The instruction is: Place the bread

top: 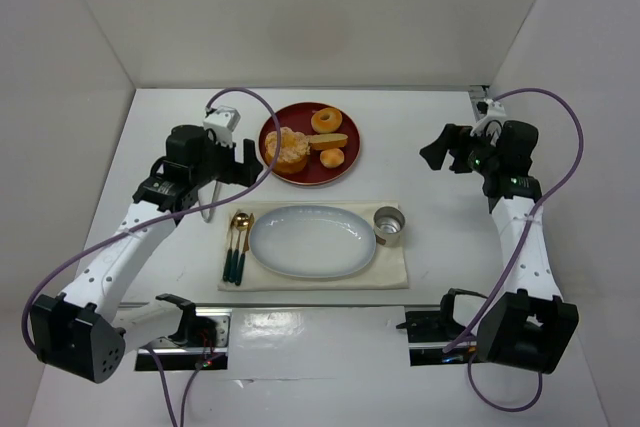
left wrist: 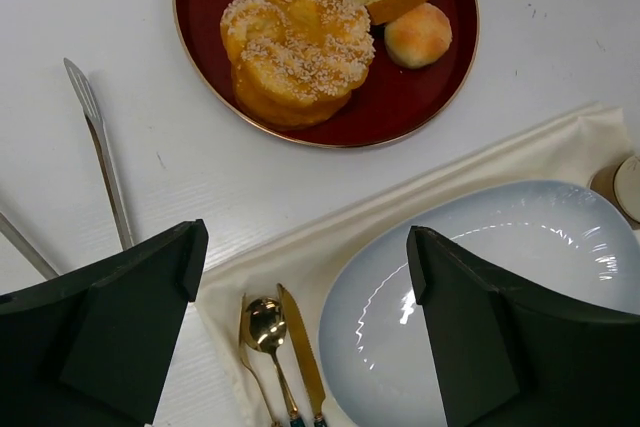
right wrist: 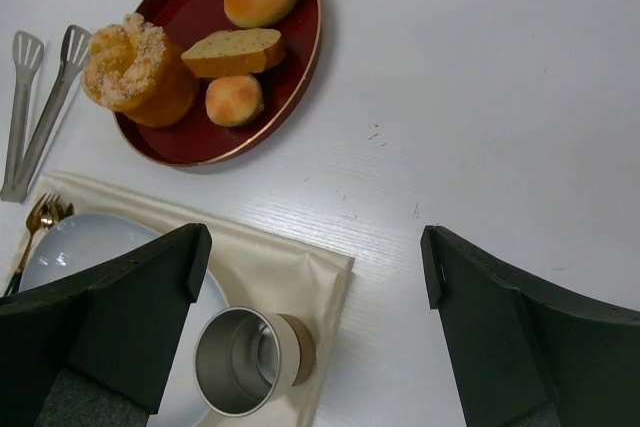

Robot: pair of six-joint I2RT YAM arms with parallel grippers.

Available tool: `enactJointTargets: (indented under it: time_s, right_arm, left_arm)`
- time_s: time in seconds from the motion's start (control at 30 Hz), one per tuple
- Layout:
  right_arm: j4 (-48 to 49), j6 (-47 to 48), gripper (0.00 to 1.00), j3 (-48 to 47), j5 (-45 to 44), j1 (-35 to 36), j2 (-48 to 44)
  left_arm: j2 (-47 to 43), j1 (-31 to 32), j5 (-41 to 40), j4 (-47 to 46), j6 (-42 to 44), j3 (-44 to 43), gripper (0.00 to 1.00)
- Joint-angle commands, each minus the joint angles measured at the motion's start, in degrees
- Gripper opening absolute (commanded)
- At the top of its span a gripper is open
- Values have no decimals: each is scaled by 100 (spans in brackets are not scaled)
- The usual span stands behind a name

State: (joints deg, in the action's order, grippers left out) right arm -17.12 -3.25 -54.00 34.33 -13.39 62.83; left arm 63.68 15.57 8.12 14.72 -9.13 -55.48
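The bread [top: 287, 148] is a large round golden bun with a lumpy, pale, swirled top. It sits on the left side of a dark red plate [top: 345, 169]. It shows near the top of the left wrist view [left wrist: 296, 47] and at the upper left of the right wrist view [right wrist: 135, 72]. My left gripper [top: 243, 154] is open and empty, just left of the red plate and above the cloth [left wrist: 305, 247]. My right gripper [top: 438, 150] is open and empty, far right of the plate, above the bare table [right wrist: 315, 245]. A pale blue oval plate [top: 312, 241] lies on a cream cloth.
On the red plate are also a ring doughnut [top: 326, 120], a bread slice [top: 328, 140] and a small bun [top: 332, 158]. A metal cup [top: 389, 226] stands right of the blue plate. A gold spoon and knife [top: 238, 237] lie left of it. Metal tongs [left wrist: 100, 147] lie on the table.
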Motion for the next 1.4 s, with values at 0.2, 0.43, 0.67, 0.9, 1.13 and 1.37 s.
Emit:
enactJointTargets:
  time_s: [0.2,0.43,0.67,0.9,1.13,1.37]
  right_arm:
    - [614,1001,100,381,707,-32,-455]
    - [491,1054,100,320,593,-32,-350]
    - [385,1001,100,214,733,-32,-412]
    - [385,1001,100,214,856,-32,-517]
    - [333,949,100,214,856,-32,-517]
    - [333,949,100,214,856,-32,-517]
  left_arm:
    - [-66,7,-328,-224,51,20,100]
    - [47,7,-924,-286,51,187,100]
    - [1178,7,-2707,3,-71,126,99]
    - [2042,-343,-2931,251,-484,-208,97]
    - [2157,-845,-2535,198,-537,-261,97]
    - [2386,-1074,-2253,198,-590,-314,96]
